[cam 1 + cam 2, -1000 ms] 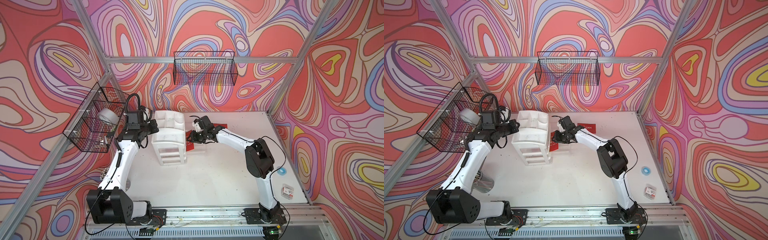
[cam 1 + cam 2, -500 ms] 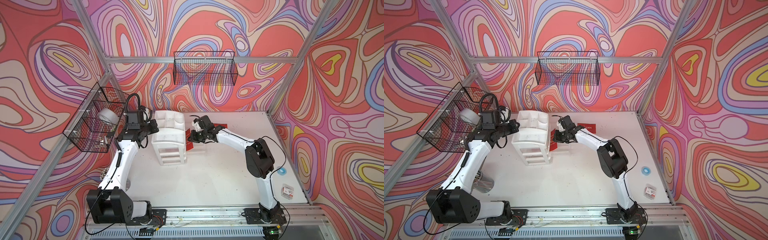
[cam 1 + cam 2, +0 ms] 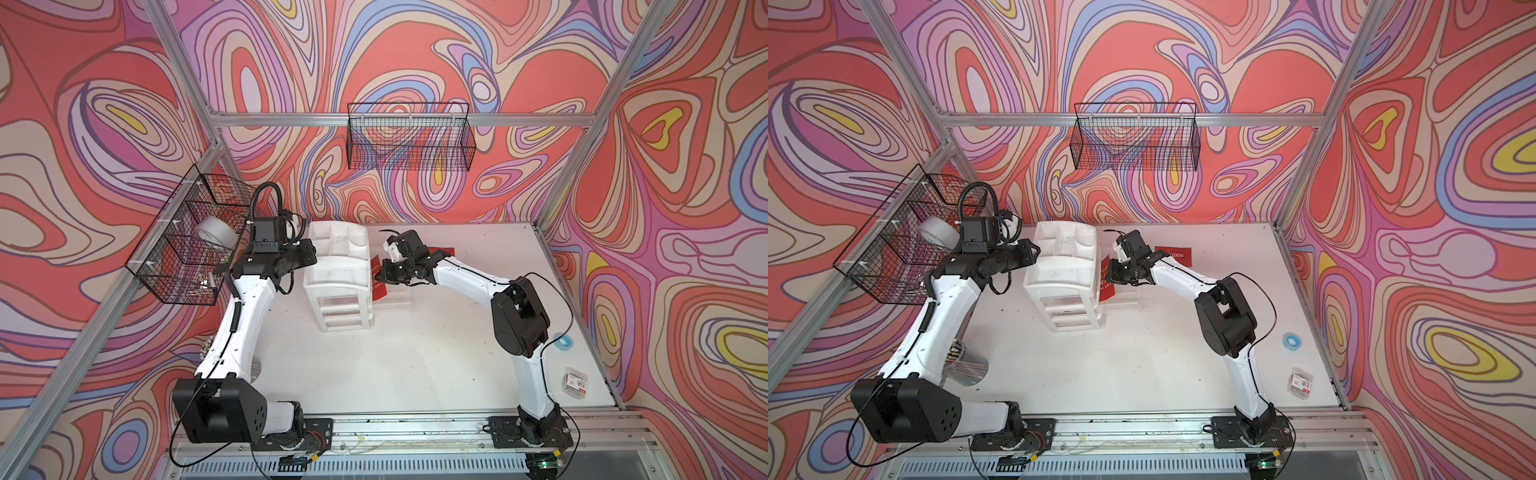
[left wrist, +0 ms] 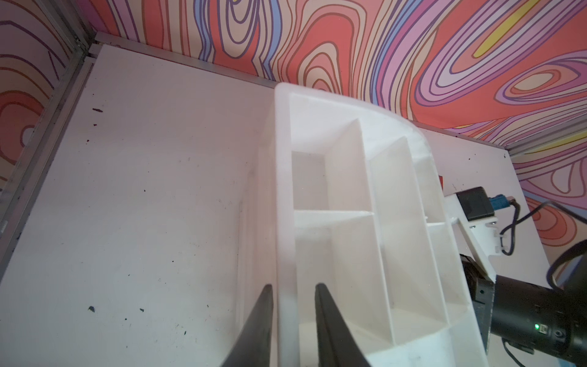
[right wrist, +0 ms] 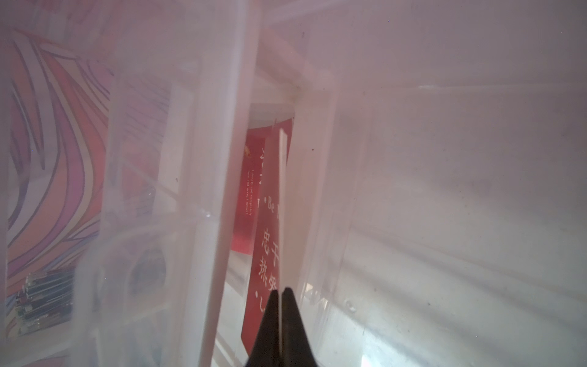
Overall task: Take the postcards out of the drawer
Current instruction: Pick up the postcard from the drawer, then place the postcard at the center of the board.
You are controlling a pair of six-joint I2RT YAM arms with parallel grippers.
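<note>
The organizer (image 3: 338, 266) stands in the middle of the bench (image 3: 415, 365), and a clear drawer (image 3: 399, 297) lies on the bench just at its 3 o'clock side. The right end effector (image 5: 281, 290) is over this drawer and pinches one red card (image 5: 270, 254) by its edge. The card stands upright, just beside the organizer wall. Behind it a second card (image 5: 246, 219) shows through clear plastic; I cannot tell in which drawer it lies. A third card (image 3: 1173, 257) lies flat on the bench at 2 o'clock from the organizer, partly hidden by the arm. The left end effector (image 4: 293, 287) is at the organizer's 9 o'clock rim, its fingers a little spread with the rim wall between them.
</note>
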